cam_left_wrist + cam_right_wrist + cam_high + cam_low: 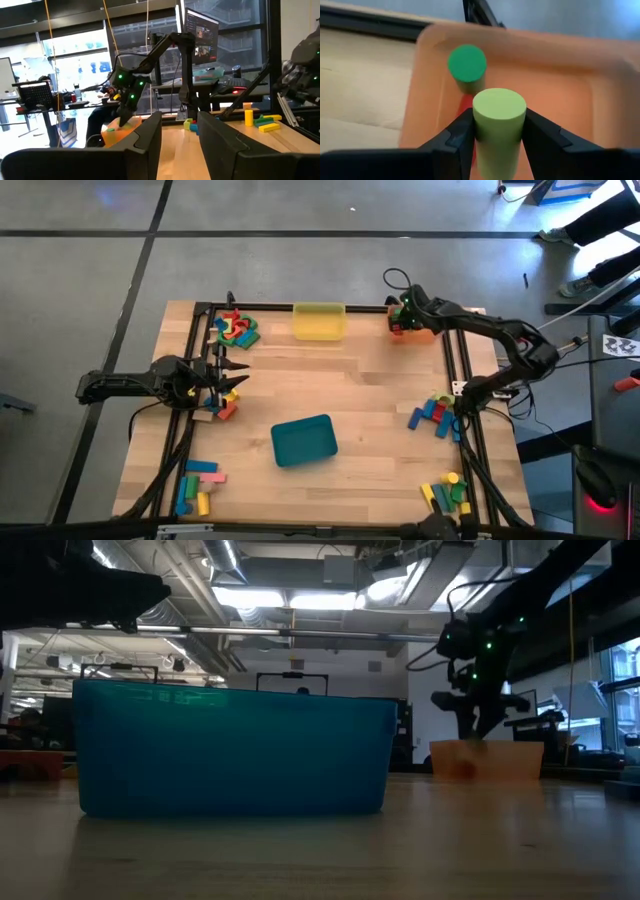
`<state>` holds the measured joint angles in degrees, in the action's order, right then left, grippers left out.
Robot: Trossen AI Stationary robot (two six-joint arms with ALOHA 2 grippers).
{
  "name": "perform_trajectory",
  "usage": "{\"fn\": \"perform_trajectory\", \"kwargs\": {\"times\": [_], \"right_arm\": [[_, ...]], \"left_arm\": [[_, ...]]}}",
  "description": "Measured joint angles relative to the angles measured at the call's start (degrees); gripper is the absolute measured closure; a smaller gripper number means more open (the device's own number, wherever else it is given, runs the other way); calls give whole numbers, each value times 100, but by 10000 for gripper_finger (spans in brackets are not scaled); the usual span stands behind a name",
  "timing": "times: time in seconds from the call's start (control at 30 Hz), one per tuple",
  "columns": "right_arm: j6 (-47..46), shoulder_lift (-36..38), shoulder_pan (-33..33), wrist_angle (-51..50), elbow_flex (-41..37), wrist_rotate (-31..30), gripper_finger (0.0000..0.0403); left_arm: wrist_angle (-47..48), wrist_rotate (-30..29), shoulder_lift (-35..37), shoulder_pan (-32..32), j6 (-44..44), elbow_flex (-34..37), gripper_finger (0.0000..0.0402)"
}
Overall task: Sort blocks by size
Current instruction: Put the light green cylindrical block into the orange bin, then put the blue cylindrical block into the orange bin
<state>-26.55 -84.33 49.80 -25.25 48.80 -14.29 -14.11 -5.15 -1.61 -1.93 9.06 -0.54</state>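
Orange tray (560, 85) at the far right corner of the wooden tabletop (370, 395) is where the action is: the right end effector (498, 131) hangs right over it, its two dark fingers clamped on a pale green cylinder (498, 117) held upright above the tray floor. Inside that tray stands a darker green cylinder (466, 65), close to one wall, and a sliver of red shows between the two, too hidden to name. From the low view the right arm drops straight down into the orange tray, green lights glowing on its wrist.

Over to the yellow tray (319, 321) at the middle of the far edge; from above I can make out nothing in it. The teal tray (304, 440) sits near the centre of the tabletop, a little toward the near side, and its floor looks bare as well.

The blocks lie in loose heaps around the edges: a red, green and yellow pile (233, 329) at the far left corner, a small cluster (197, 485) at the near left, blue and red pieces (434, 416) on the right side, yellow and green ones (446, 493) at the near right.

The left end effector (232, 378) hovers at the left edge, above a few blocks (222, 408), fingers parted with a narrow gap, holding nothing.
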Motion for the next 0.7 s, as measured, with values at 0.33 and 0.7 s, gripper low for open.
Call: {"fn": "perform_trajectory", "kwargs": {"times": [0.33,0.7], "right_arm": [[15,-68,96,26,0,235,237],[299,494,79,-200,0,252,162]], "left_arm": [[-33,2,0,0,86,0,290],[-221,2,2,0,462,0,290]]}}
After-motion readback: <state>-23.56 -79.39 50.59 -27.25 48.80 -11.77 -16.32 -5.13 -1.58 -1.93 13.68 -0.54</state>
